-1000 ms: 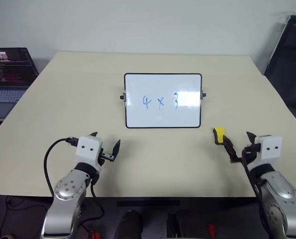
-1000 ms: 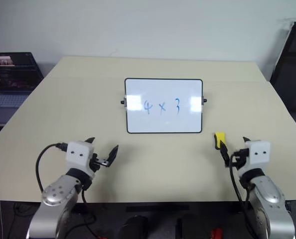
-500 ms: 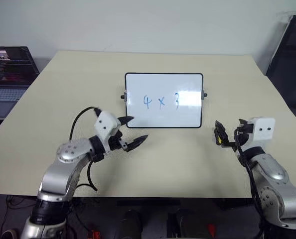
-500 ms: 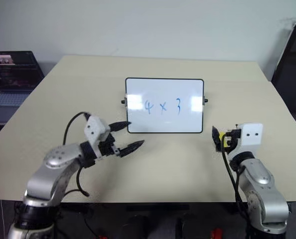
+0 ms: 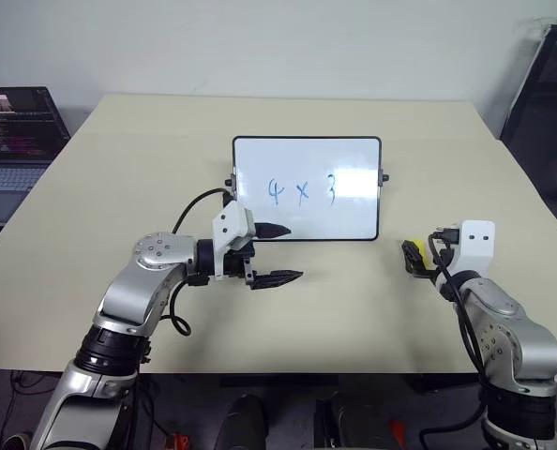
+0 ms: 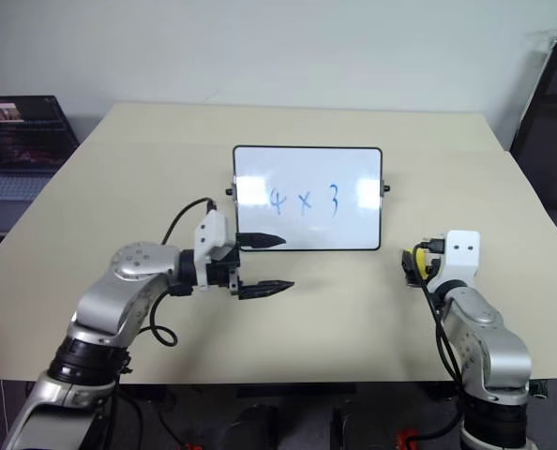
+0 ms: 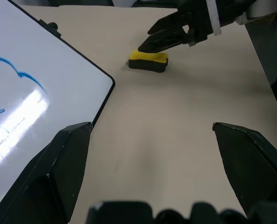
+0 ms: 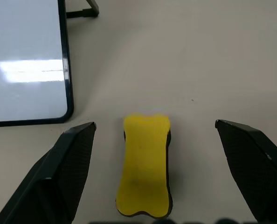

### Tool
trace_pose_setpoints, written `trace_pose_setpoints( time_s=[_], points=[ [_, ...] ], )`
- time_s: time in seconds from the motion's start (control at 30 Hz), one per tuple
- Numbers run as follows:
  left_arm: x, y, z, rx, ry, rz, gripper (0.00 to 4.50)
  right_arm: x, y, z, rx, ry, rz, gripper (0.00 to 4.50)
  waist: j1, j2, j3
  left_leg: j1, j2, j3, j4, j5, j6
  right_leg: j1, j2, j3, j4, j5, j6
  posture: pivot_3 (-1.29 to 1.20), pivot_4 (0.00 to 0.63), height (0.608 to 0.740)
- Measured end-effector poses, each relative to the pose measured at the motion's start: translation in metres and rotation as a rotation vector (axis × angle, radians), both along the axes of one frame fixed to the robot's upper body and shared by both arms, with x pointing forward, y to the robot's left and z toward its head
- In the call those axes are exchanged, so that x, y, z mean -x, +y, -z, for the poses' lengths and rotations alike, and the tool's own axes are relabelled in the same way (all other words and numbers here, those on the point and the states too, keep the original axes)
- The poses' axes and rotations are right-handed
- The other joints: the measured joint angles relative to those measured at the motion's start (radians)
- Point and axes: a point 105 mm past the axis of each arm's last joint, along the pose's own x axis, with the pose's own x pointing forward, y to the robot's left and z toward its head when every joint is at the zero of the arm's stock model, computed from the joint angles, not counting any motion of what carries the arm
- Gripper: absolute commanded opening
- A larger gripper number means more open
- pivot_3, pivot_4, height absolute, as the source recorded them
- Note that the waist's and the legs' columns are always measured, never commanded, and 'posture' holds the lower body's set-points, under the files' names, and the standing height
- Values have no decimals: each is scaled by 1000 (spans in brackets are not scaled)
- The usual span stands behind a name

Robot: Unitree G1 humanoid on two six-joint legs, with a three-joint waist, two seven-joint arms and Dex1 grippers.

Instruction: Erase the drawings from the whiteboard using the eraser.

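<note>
The right tool (image 8: 152, 182) is spread wide and is held low over the bench (image 5: 147, 150), with the eraser (image 8: 145, 170) lying lengthwise between its two fingers, untouched by either. This alignment is judged to be preparation for a grasp across the eraser's narrow sides. The eraser rests flat on the bench, yellow face up and dark side down, just off the lower right corner of the whiteboard (image 5: 307, 187).

The left tool (image 5: 277, 253) is also spread and carries nothing. It is pointed across the front of the whiteboard, with one finger near the board's lower edge; contact cannot be confirmed. It is judged to be placed for steadying the board.

The drawings (image 5: 302, 191), blue marks reading "4 x 3", remain intact at the whiteboard's centre.

No containers are present on the bench.
</note>
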Motion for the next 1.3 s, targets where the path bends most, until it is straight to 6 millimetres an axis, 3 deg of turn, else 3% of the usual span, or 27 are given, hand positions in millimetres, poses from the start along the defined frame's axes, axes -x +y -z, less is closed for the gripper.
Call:
trace_pose_setpoints(
  time_s=[0.37,0.47,0.73,0.9,1.07,1.2,1.3],
  points=[
    [-1,-3,-4,-13,-23,20,4500,-7,2,20,4,55,-12,4486,0,0,0,-3,0,-1,0,0,0,-2,0,0,0,0,0,0,150,740],
    [-1,-4,-5,-12,-34,27,4500,-7,2,23,7,65,-9,3928,0,0,0,-3,0,-1,0,0,0,-2,0,0,0,0,0,0,150,740],
    [1,-3,0,-13,-34,22,4500,-8,5,28,20,80,-19,1169,1,0,0,-3,0,-1,0,0,0,-2,0,0,0,0,0,0,150,740],
    [-15,1,7,-13,-47,-100,4500,-8,6,25,24,69,-26,1153,1,0,0,-3,0,-1,1,0,0,-2,0,0,1,0,0,0,150,740],
    [-37,9,8,-5,-91,-291,4500,4,15,-12,105,-78,-134,1153,1,1,0,-4,0,-3,1,0,0,-3,0,-1,1,0,0,0,150,740],
    [-49,12,5,-5,-109,-402,4500,14,46,-42,220,-210,-323,1153,0,0,0,-4,0,-3,2,0,0,-2,0,-2,1,1,1,0,150,740],
    [-54,11,-2,-3,-127,-446,4500,5,69,-57,268,-276,-410,1153,-3,0,0,-4,0,-3,4,0,0,-2,0,-2,1,1,2,0,150,740]
  ],
)
